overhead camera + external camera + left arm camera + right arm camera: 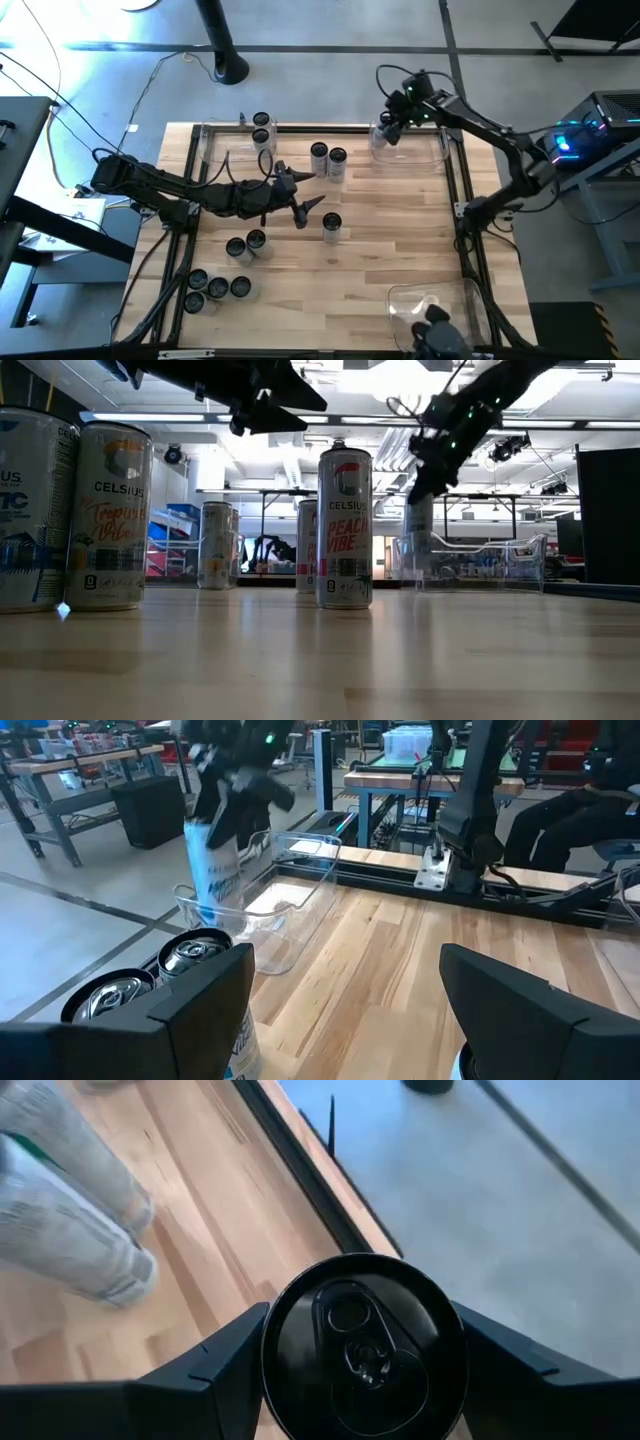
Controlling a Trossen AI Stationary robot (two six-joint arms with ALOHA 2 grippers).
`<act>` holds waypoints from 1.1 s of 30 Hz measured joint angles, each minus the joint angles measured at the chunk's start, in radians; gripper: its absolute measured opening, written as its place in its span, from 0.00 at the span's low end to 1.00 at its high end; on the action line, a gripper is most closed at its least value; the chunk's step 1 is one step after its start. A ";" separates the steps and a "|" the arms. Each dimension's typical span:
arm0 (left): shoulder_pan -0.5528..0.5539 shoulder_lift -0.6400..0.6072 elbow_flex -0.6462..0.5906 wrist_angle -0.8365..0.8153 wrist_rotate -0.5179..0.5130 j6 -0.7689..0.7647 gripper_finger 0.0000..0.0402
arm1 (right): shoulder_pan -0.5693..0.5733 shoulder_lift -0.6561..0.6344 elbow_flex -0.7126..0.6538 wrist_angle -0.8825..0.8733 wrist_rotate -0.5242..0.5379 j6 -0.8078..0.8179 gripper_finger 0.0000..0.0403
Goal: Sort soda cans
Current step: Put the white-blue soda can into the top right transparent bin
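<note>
**Can held over far bin, left gripper spread mid-worktop**

Nearest the low camera: two cans (110,515) standing upright at the near left edge of the worktop (400,660), side by side, and one "Peach Vibe" can (345,528) standing alone toward the middle. Seen from above as the lone can (332,227) just beside the left gripper (300,200).

Left gripper reached in over the middle of the worktop, fingers spread apart and gripping nothing, hovering above the wood between the lone can and a touching pair of cans (327,160) farther back. Same pair glimpsed just past one finger (200,1010) in the left wrist view.

Right gripper (392,128) raised over the clear bin (440,150) at the far right corner, clamped on a can (363,1345), its dark round top wedged between both fingers. Held can also caught in the low view (418,530), hanging upright above the bin.

Elsewhere on the worktop: two cans (261,130) inside another clear bin (212,140) at the far left, one behind the other; two more (246,244) touching left of centre; four (213,288) clustered near the front left corner. Third clear bin (410,300) sat at the front right.
</note>
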 joint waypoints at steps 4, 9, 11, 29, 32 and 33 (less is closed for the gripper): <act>0.000 0.000 0.000 0.000 0.000 -0.013 0.78 | -0.007 0.050 0.000 0.007 -0.001 -0.018 0.59; 0.000 0.000 0.000 0.000 0.000 -0.012 0.78 | -0.006 0.075 0.000 0.041 0.000 -0.018 0.59; 0.000 0.000 0.000 0.000 0.000 -0.008 0.78 | -0.006 0.079 0.000 0.054 0.010 -0.018 0.59; 0.000 0.000 0.000 -0.001 0.000 -0.004 0.78 | -0.006 0.061 0.002 0.064 0.029 0.003 0.79; 0.000 0.000 0.000 -0.007 0.000 -0.004 0.78 | -0.006 0.017 0.002 0.058 0.073 0.008 0.80; 0.000 0.000 0.000 -0.008 0.000 -0.004 0.78 | -0.005 -0.004 0.002 0.054 0.109 0.017 0.80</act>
